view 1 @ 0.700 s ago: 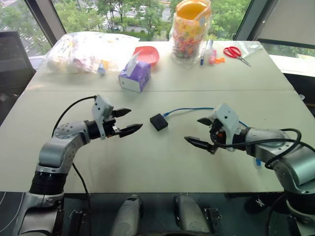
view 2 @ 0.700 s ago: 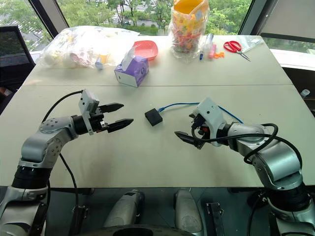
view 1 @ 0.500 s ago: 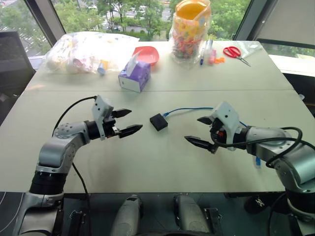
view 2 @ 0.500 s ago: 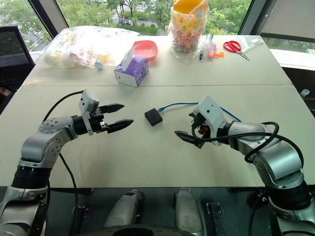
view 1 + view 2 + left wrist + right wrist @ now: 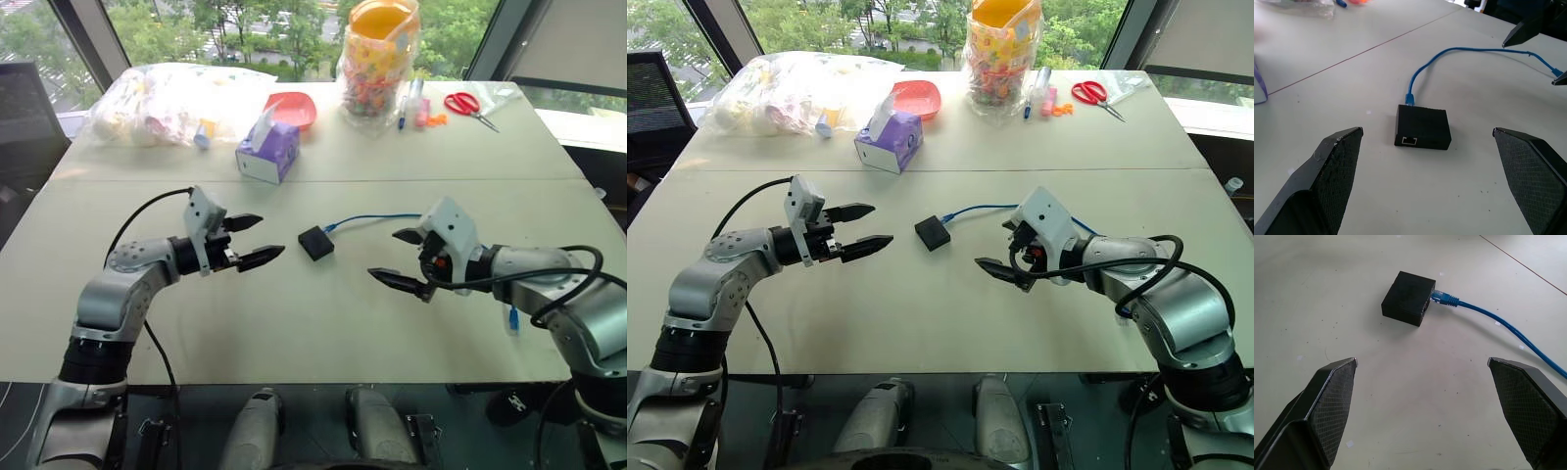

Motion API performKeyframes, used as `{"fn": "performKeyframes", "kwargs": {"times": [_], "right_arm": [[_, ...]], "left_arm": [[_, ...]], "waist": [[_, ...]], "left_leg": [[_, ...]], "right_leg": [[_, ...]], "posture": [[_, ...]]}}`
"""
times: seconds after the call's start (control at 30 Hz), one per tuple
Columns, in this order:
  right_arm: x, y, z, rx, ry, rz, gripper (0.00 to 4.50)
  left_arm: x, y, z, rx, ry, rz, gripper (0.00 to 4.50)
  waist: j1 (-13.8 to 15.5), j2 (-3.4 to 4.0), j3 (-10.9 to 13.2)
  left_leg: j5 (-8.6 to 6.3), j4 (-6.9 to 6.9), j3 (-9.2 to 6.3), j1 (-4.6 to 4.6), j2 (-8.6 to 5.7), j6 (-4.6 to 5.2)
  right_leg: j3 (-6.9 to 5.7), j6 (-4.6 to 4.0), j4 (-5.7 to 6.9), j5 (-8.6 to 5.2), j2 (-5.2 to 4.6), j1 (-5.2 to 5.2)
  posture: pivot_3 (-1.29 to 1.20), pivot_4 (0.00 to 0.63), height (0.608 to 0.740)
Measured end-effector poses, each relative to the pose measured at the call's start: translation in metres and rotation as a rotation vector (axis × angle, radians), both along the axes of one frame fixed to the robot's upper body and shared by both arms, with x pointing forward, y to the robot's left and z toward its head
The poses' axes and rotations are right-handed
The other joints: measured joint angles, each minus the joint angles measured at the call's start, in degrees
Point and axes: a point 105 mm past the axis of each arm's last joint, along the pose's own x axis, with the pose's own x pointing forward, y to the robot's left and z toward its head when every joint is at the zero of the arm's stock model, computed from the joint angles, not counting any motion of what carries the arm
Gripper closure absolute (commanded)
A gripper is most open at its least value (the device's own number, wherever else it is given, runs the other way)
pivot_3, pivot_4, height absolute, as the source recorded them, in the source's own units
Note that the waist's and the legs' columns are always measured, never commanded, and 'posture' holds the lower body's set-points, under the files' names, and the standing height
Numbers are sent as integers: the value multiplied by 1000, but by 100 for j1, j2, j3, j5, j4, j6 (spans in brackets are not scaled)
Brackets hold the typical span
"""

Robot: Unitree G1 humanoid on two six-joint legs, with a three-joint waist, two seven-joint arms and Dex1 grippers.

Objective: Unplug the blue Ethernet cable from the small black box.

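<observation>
Hardly anything has moved since the earlier frames: both arms hover where they were, and the right one has only nudged slightly upward in the head views, so the approach has not truly begun and the plug is still seated.

The small flat matte-black plastic box [image 5: 315, 242] lies on the pale grey surface [image 5: 294, 323] at the centre of the head view, between the two arms and touched by neither. It looks like a low squarish block with an empty socket on the face turned toward the left wrist camera. The thin bright-blue Ethernet cable [image 5: 377, 217] enters the box on its 1 o'clock side through a small blue-booted plug [image 5: 1442, 298], then arcs away toward 3 o'clock, passing under the right arm. It lies slack and flat, so I judge the box would slide if the cord alone were pulled.

At 9 o'clock from the box the left pincer [image 5: 247, 241] hangs with its black fingers spread wide, holding nothing. At 3 o'clock the right pincer [image 5: 400, 260] is just as wide and empty, near the cable but apart from it.

Beyond, toward 11 o'clock, stands a purple tissue box [image 5: 268, 150]; a red dish [image 5: 295, 108] lies behind it, and red-handled scissors [image 5: 468, 105] are at 1 o'clock.
</observation>
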Motion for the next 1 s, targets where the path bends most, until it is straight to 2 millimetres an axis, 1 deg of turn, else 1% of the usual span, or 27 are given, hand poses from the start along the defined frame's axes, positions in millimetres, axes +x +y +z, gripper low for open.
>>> {"fn": "performKeyframes", "kwargs": {"times": [0.3, 0.5, 0.57, 0.67, 0.73, 0.77, 0.9, 1.0], "right_arm": [[3, 2, -2, -23, 7, 26, 0], [17, -2, 8, -69, -40, 42, 0], [26, -2, 9, -106, -56, 63, 0], [51, 2, 14, -186, -101, 112, 0], [64, 5, 14, -232, -125, 146, 0], [72, 8, 11, -259, -130, 169, 0], [87, 22, -10, -329, -106, 267, 0], [101, 37, -19, -367, -91, 329, 0]], "left_arm": [[0, 0, -2, 3, 19, 1, 21], [-1, -1, 0, 6, 13, -2, 21], [-1, 0, 0, 8, 12, -1, 21], [-2, -2, 1, 14, 13, -6, 21], [-2, -2, 2, 17, 11, -8, 21], [-2, -2, 2, 18, 10, -5, 21], [-2, -2, 2, 18, 7, 1, 21], [-3, -2, 2, 19, 3, 15, 21]], "waist": [[-4, 0, 0], [-3, 0, 0], [-26, 1, 1], [-55, 2, 4], [-49, 2, 4], [-49, 2, 4], [-44, 2, 5], [-56, 3, 6]], "left_leg": [[0, 0, 0, 0, 0, 0], [0, 0, 0, 0, 0, 0], [0, 1, 3, 2, 0, 0], [0, 0, 9, 5, 2, 0], [0, -1, 9, 5, 3, -1], [0, -1, 9, 4, 3, 0], [0, -4, 9, -5, 3, -1], [1, -4, 9, -6, 2, -3]], "right_leg": [[0, 1, 1, 1, 0, 0], [0, 3, 1, 2, 0, -1], [0, 5, 1, 3, 0, -1], [1, 2, 3, 4, 1, -3], [1, 7, 4, 7, 1, -4], [1, 9, 4, 8, 1, -5], [1, 11, 4, 9, 1, -16], [1, 11, 7, 10, 0, -20]], "posture": [[0, 150, 740], [0, 150, 740], [0, 150, 740], [0, 150, 740], [0, 150, 740], [0, 150, 740], [0, 150, 740], [0, 150, 740]]}}
